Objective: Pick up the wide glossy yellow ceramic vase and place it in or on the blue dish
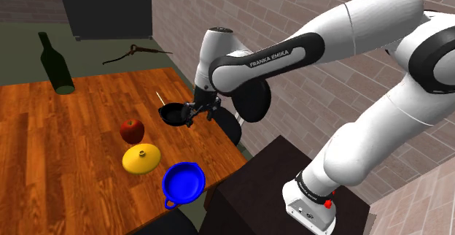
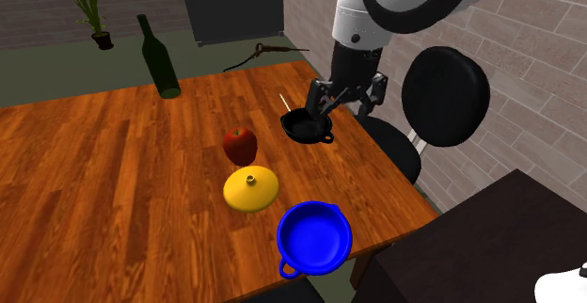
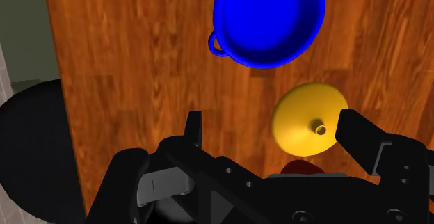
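The yellow vase [image 1: 141, 158] [image 2: 250, 189] is wide and squat with a small neck, and it stands on the wooden table [image 1: 44, 160] between a red apple [image 1: 132, 130] and the blue dish [image 1: 184, 182] [image 2: 314, 236]. The dish has two handles and sits near the table's front corner. My gripper [image 1: 200, 115] [image 2: 348, 99] hangs open above the table's edge, beside a small black pan [image 1: 173, 114] [image 2: 308, 124]. In the wrist view the gripper [image 3: 270, 122] looks down on the vase [image 3: 308, 118], which lies closer to one finger [image 3: 358, 136], with the dish [image 3: 270, 21] beyond it. Nothing is held.
A dark green bottle [image 1: 56, 64] [image 2: 157, 56] stands at the table's far side. A black round-backed chair [image 2: 444, 96] stands off the table's edge under the arm. A dark cabinet [image 1: 109, 7], a twig [image 1: 135, 51] and a potted plant [image 2: 94, 9] are on the floor behind.
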